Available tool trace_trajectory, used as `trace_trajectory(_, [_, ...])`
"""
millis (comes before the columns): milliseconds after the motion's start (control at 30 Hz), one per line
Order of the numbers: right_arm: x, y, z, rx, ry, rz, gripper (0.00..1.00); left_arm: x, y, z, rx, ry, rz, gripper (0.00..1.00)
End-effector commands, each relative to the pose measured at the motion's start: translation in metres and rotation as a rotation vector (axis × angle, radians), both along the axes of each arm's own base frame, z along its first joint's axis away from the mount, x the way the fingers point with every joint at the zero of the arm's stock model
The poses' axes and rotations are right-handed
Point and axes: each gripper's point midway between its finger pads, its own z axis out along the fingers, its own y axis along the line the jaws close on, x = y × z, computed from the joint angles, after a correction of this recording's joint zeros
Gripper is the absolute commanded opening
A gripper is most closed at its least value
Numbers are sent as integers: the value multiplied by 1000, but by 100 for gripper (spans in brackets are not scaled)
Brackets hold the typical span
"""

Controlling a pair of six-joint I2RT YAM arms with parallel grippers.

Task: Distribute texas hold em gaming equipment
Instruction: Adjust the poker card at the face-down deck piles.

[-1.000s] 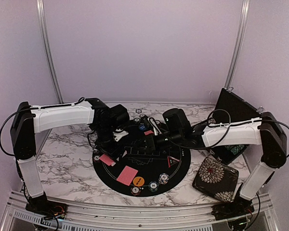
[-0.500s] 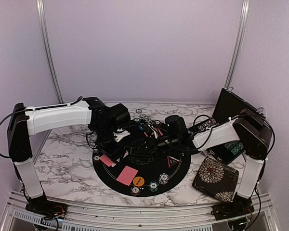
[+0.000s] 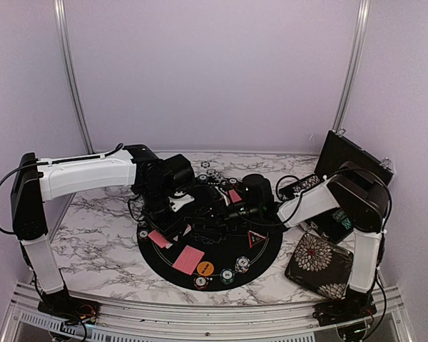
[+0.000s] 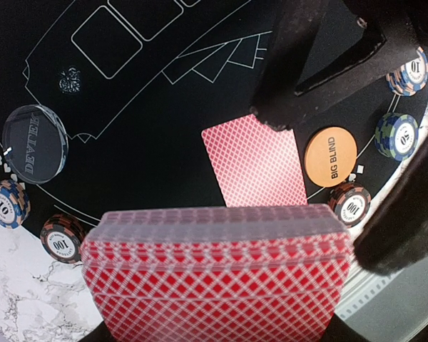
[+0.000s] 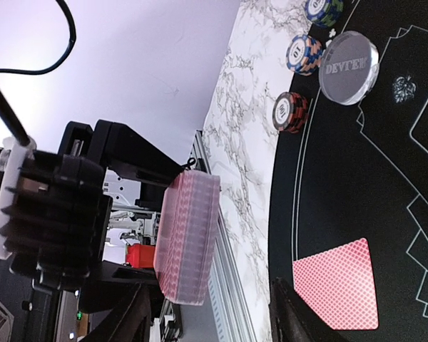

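My left gripper [image 3: 164, 228] is shut on a thick deck of pink-red-backed playing cards [image 4: 217, 274], held above the black round mat [image 3: 267, 249]; the deck hides its fingers in the left wrist view. My right gripper [image 5: 208, 291] stands open and empty, pointing at the deck [image 5: 189, 242] from close by, its fingers [image 4: 278, 107] over the mat. One card [image 4: 255, 162] lies face down on the mat beside the orange BIG BLIND disc [image 4: 331, 156]. Another card [image 3: 234, 195] lies at the far side. Striped chip stacks [image 4: 397, 135] ring the mat's edge.
A clear dealer disc [image 4: 34, 142] and three chip stacks [image 4: 7, 203] sit at the mat's left. A red-edged triangle [image 3: 256, 239] lies at the mat's right. The floral pouch [image 3: 319, 266] and the open black case [image 3: 346, 171] stand at the right.
The right arm has folded in and reached left toward the deck, and its jaws have opened. The left arm and the deck have stayed put.
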Motion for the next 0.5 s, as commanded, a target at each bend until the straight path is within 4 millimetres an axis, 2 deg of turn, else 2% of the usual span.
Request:
trace_trajectory(0, [-2,17,18,70,-11,33,55,-5,-1,19,-34,-15,-22,46])
trace_trajectory(467, [-13,42,18,91,19,78,57,-5,-2,20,-37,-19,-26,46])
